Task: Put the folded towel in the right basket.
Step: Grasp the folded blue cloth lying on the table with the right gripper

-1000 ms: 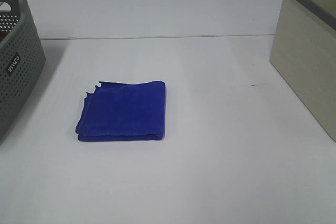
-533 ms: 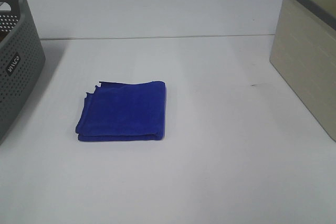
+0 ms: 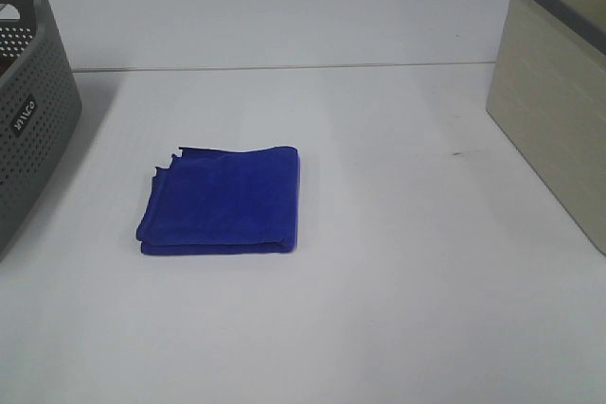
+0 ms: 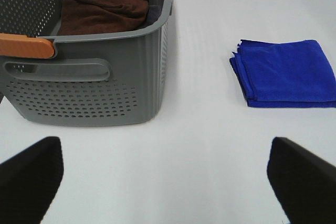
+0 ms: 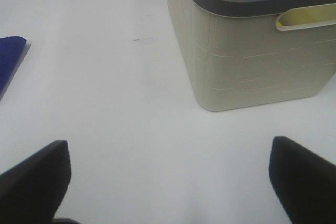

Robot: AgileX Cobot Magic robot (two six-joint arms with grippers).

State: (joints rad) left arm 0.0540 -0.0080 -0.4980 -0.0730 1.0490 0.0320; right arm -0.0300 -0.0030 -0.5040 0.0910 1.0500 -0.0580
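A folded blue towel lies flat on the white table, left of the middle. It also shows in the left wrist view, and its corner shows in the right wrist view. The right basket is beige with a grey rim and stands at the right edge; in the right wrist view it holds yellow and blue cloths. My left gripper is open and empty, well short of the towel. My right gripper is open and empty, near the beige basket. Neither arm shows in the exterior high view.
A grey perforated basket stands at the left edge; in the left wrist view it holds a brown towel. The table's far edge meets another white table behind.
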